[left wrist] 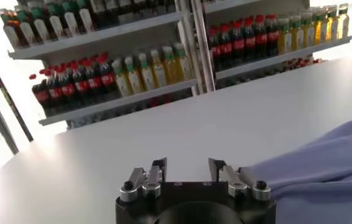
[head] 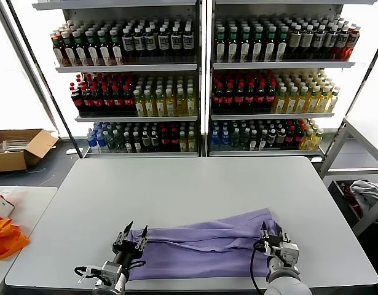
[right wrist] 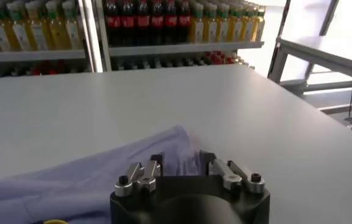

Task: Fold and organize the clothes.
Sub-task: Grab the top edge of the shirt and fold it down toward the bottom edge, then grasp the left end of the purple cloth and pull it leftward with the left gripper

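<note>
The lavender T-shirt lies bunched into a long, wrinkled band across the near part of the grey bench, running from near the left tool across to the right tool, its far right corner rising toward the middle of the bench. The left tool stands at the shirt's left end with its fingers spread apart; in the left wrist view the gap between the fingers is clear and only bare bench shows through it, with the purple fabric lying just beside one finger rather than between them, so it grips nothing. The right tool sits at the shirt's right end, also parted; in the right wrist view its fingers stand apart with a fold of the shirt lying just ahead of and under the gap, not pinched. Whether either tool's fingertips actually touch the cloth cannot be told. Behind the bench stand shelves of bottled drinks; an orange fabric bag lies on a side table to the left, and a cardboard box sits on the floor beyond.
</note>
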You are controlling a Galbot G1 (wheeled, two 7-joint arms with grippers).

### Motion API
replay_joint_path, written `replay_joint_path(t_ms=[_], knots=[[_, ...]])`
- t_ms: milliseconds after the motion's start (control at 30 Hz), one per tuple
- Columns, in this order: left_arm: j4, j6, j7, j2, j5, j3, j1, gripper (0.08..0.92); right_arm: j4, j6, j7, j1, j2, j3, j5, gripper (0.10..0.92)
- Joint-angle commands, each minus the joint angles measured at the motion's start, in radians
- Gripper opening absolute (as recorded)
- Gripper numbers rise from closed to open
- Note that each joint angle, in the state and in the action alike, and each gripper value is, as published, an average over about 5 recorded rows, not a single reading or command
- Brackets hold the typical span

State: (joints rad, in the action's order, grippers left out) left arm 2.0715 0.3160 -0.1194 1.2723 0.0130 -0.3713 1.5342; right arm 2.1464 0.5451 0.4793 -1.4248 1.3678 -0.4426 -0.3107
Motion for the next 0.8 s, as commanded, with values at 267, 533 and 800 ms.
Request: replay_joint_path(t_ms=[267, 533, 800], knots=[[0.016, 0.036, -0.124, 0.12, 0.006, -0.027, 0.048, 0.803, 0.142, -0.043, -0.001, -0.043, 0.012, -0.081, 0.006, 0.783], [-0.002, 0.063, -0.126, 0.133, 0.117, -0.031, 0.057, 0.823, 0.137, -0.057, -0.001, -0.063, 0.011, -0.069, 0.006, 0.823], [0.003, 0.079, -0.119, 0.134, 0.163, -0.028, 0.075, 0.777, 0.133, -0.057, -0.002, -0.065, 0.007, -0.068, 0.0, 0.823]])
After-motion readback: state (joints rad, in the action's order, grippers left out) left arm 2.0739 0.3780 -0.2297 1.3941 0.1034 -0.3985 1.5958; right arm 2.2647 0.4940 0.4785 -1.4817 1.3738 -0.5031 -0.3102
